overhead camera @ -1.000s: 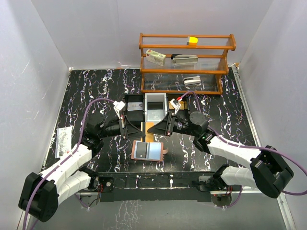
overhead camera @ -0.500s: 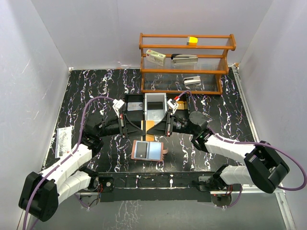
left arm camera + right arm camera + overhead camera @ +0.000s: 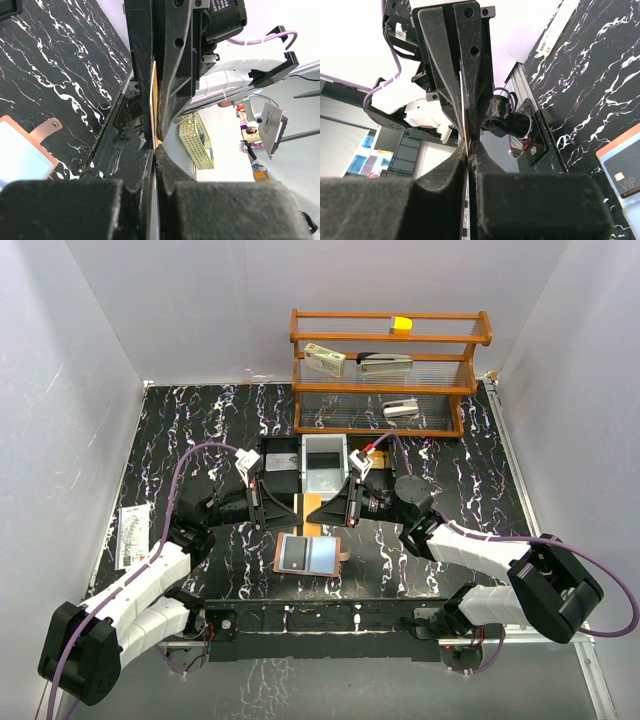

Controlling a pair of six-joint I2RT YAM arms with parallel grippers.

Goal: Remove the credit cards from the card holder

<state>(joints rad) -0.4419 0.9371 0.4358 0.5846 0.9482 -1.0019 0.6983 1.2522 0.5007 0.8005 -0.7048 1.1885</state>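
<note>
Clamping one card (image 3: 297, 502) edge-on from both sides, left gripper (image 3: 284, 508) and right gripper (image 3: 312, 511) meet above the table (image 3: 200, 430). The card holder (image 3: 280, 558) lies open beneath, another card (image 3: 308, 554) inside. Handover, apparently: one gripper must next release.

1. The right gripper (image 3: 318, 512) has brought its jaws together on the thin orange card (image 3: 153, 100); a second ago they stood wider apart.
2. The right arm (image 3: 480, 550) has drawn in: its big rear joint has shifted toward 9 o'clock, closer to the worktop's middle.
</note>
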